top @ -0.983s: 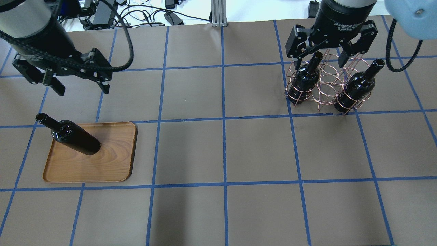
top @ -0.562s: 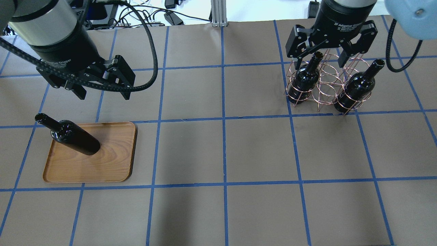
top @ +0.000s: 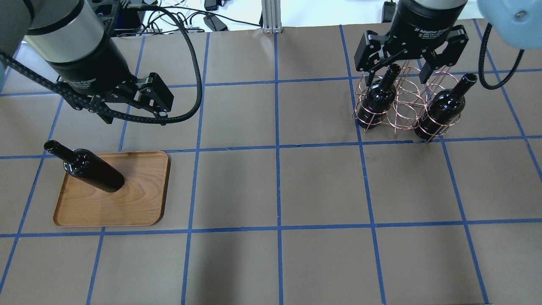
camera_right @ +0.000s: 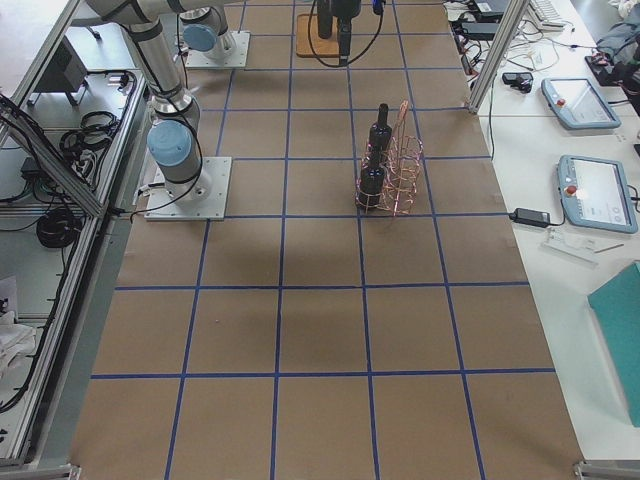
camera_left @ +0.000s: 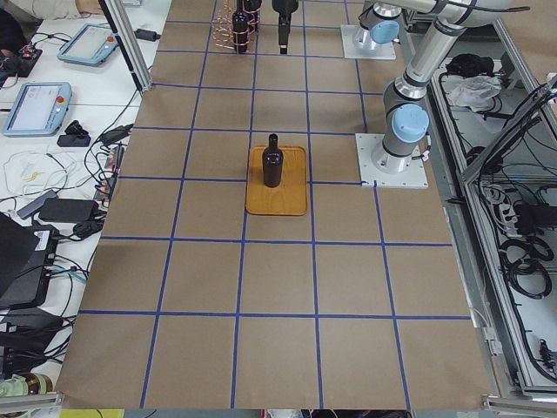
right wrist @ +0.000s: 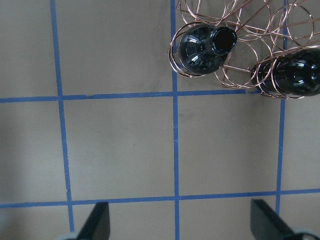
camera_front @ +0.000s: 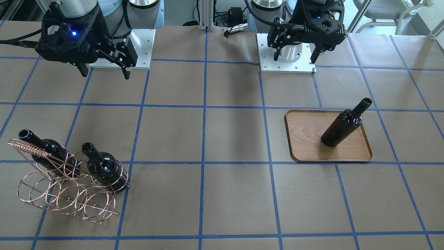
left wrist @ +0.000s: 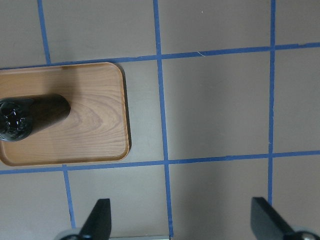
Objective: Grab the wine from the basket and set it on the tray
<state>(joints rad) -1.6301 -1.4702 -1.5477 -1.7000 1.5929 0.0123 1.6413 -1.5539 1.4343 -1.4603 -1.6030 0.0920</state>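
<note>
Wine (top: 379,101) stands neck-up in basket (camera_front: 26,146), upper right of the overhead view. A second bottle (top: 442,111) sits in a ring further right. A third bottle (top: 94,173) already stands on tray (top: 139,199), lower left, near the tray's middle.

Above the basket's top edge in that view hangs the right tool (top: 396,76), jaws spread wide, gripping nothing. The front view puts it high and well back from the basket, and its wrist view has both bottles at the top of frame, beyond the fingers. At upper left the left tool (top: 134,115) hovers off the tray over the counter (top: 322,182), also wide open and empty.

Handling, judged: glass, so probably heavy, rigid, slick and breakable. The neck is the part clear of the wire, so the best hold is likely just under the lip, jaws square across it. The glossy taper may slip, so it wants a firm squeeze. It should be pulled along the ring's axis, or the body could snag and drag the light basket.
</note>
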